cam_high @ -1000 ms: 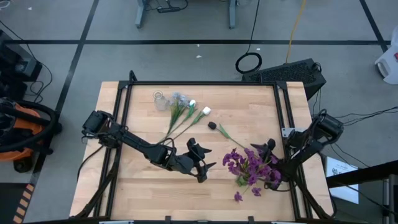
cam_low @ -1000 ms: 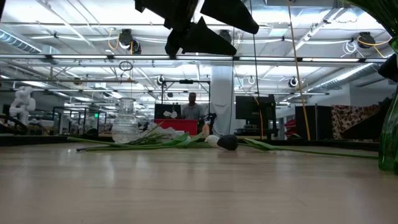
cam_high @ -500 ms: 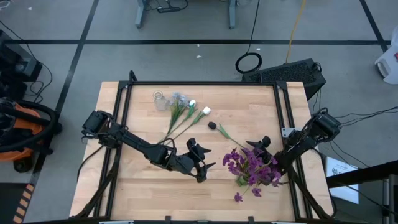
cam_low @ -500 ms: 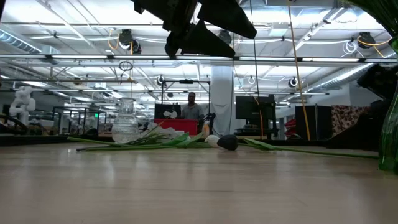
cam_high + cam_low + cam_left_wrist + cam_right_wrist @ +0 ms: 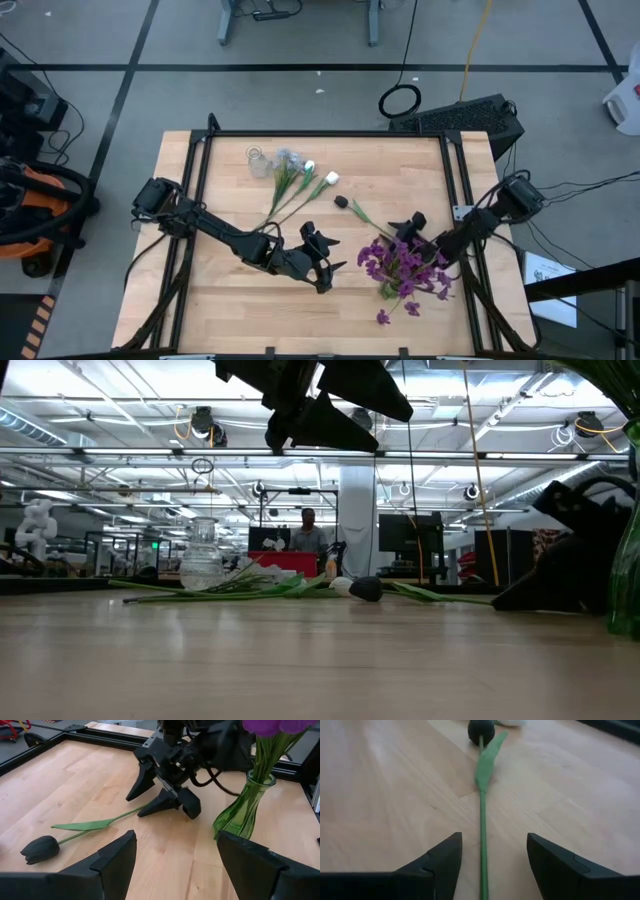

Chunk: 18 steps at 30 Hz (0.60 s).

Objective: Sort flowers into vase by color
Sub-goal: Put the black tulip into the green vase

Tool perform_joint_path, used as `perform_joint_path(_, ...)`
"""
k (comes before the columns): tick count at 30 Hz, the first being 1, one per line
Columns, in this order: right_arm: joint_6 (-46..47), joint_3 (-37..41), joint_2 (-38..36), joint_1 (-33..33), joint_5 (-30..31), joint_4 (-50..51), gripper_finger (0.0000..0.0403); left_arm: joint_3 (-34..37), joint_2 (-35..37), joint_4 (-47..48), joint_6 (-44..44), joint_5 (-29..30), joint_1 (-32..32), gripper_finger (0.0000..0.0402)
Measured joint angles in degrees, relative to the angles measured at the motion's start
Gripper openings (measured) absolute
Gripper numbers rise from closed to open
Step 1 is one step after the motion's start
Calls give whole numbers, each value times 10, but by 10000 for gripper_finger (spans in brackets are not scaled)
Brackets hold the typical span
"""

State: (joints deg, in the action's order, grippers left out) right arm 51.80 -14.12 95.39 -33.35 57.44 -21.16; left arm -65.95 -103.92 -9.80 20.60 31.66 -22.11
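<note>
1. my right gripper [image 5: 407, 222] hangs low over the table [image 5: 230, 300], fingers spread apart on either side of the black tulip [image 5: 41, 848]'s green stalk, not clasping it.
2. that tulip lies flat, its dark head near the white buds [image 5: 320, 173].
3. the purple flowers [image 5: 400, 265] stand in the green vase [image 5: 243, 812] just beside that gripper.
4. my left gripper [image 5: 328, 262] hovers mid-table, fingers apart, holding nothing.

No lettering, label or number seems readable anywhere on the table or beyond it.
</note>
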Motion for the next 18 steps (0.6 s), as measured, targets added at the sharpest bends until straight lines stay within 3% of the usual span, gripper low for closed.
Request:
perform_joint_path(6,-80,68,0,24,-31,-196,215,0,0,-3,0,6,0,281)
perform_joint_path(18,-138,68,0,64,-91,-210,175,0,0,-11,1,16,0,281)
